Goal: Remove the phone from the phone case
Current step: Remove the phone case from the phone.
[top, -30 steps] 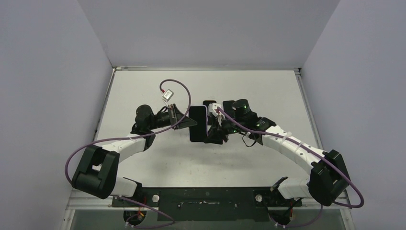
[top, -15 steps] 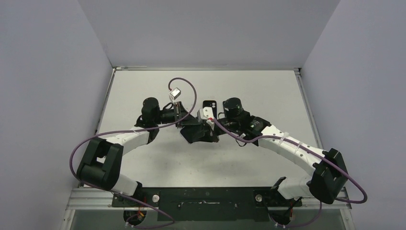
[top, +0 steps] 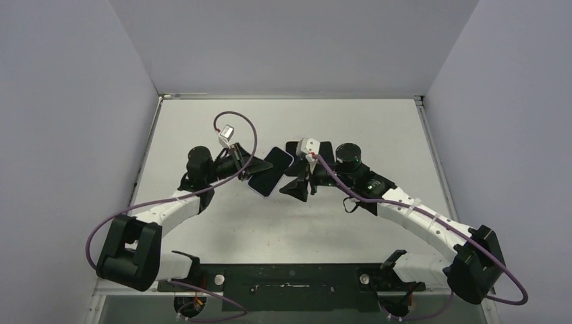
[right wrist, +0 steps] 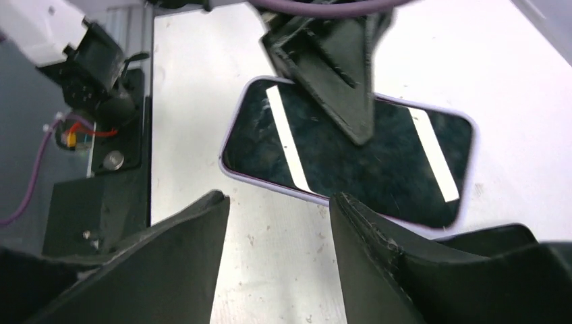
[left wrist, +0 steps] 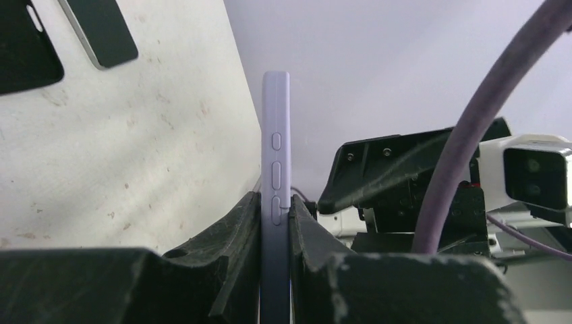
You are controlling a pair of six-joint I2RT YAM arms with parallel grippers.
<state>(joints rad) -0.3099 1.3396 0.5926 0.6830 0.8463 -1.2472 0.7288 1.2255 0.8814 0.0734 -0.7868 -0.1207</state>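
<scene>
A lavender phone case (top: pixel 270 172) with a dark-screened phone in it is held above the table, tilted. My left gripper (top: pixel 251 167) is shut on the middle of its long left side. In the left wrist view the case's edge (left wrist: pixel 276 135) with its side buttons rises from between my fingers (left wrist: pixel 246 223). My right gripper (top: pixel 295 187) is open and empty, just right of the case and apart from it. In the right wrist view the phone's screen (right wrist: pixel 405 162) shows beyond my open gripper (right wrist: pixel 278 199), with one left finger (right wrist: pixel 337 81) lying across it.
Two flat black objects (top: pixel 295 147) (top: pixel 322 146) lie on the white table (top: pixel 378 128) behind the grippers. They show at the top left of the left wrist view as a black piece (left wrist: pixel 20 40) and a dark slab with a silver edge (left wrist: pixel 101 27).
Both grippers were at the cased phone. My right gripper has let go and opened beside it. My left gripper has swung the phone left and tilted it.
</scene>
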